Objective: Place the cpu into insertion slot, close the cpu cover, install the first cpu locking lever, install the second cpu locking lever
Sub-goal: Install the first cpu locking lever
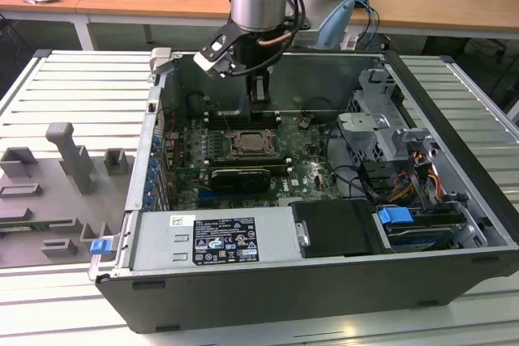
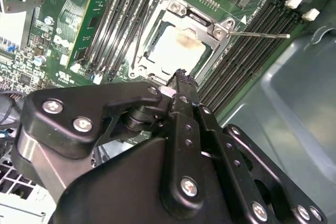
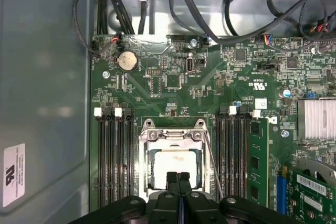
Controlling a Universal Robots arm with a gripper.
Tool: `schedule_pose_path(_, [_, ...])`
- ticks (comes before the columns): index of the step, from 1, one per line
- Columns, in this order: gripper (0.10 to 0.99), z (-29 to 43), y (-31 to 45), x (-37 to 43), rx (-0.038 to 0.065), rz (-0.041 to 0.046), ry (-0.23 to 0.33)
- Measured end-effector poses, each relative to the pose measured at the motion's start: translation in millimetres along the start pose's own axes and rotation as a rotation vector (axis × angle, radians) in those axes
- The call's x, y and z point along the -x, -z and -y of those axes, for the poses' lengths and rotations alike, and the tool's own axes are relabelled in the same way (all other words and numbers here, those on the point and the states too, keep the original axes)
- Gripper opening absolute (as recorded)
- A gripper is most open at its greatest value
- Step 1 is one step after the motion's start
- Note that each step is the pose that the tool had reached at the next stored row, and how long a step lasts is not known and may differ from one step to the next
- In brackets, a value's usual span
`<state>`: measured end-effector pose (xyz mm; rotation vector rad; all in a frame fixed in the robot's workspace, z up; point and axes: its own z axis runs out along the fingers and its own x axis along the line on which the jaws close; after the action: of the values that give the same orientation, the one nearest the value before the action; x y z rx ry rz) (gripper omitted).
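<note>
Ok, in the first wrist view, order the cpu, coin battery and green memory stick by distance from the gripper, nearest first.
1. cpu, seated right at the gripper.
2. green memory stick, off to one side past the black slots.
3. coin battery, far across the board.

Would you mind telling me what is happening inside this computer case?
A robot arm is working on the motherboard of an open computer case. Its gripper hangs just above the cpu, jaws together and holding nothing. The cpu is seated, the cpu cover appears to lie down over it, and a thin locking lever beside it looks unlatched.
</note>
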<state>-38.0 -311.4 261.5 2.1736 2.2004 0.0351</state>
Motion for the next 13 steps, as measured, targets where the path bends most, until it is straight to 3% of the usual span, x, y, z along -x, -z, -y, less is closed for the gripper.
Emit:
schedule_pose_path(7, [0.106,0.0,0.1,0.0,0.003,-0.0072,0.154])
schedule_pose_path(13, [0.106,0.0,0.1,0.0,0.004,-0.0117,0.245])
